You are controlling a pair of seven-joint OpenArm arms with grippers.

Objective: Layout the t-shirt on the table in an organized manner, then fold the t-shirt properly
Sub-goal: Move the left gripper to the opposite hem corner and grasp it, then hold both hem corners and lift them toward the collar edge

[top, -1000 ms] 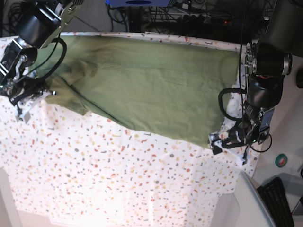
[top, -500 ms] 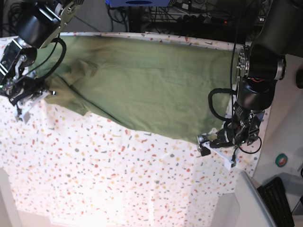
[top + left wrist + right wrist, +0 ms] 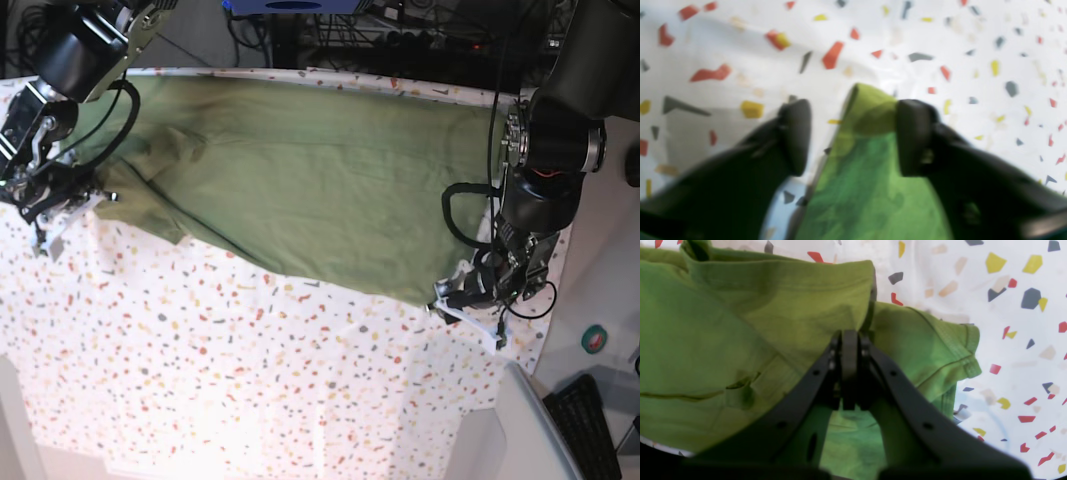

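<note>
the green shirt [image 3: 300,190] lies spread out flat on the far half of the table [image 3: 250,370], which has a white cloth with little colored specks. the shirt is a bit wrinkly.

the left gripper [image 3: 853,136] sits low at the shirt's near corner. its two fingers [image 3: 796,133] are apart, and a tip of green cloth sticks up between them. the cloth touches one finger, but the fingers are not squeezing it.

the right gripper [image 3: 850,336] is at the other end of the shirt, by a sleeve [image 3: 940,350]. its fingers are pressed tight together, and a fold of the shirt looks pinched between them.
</note>
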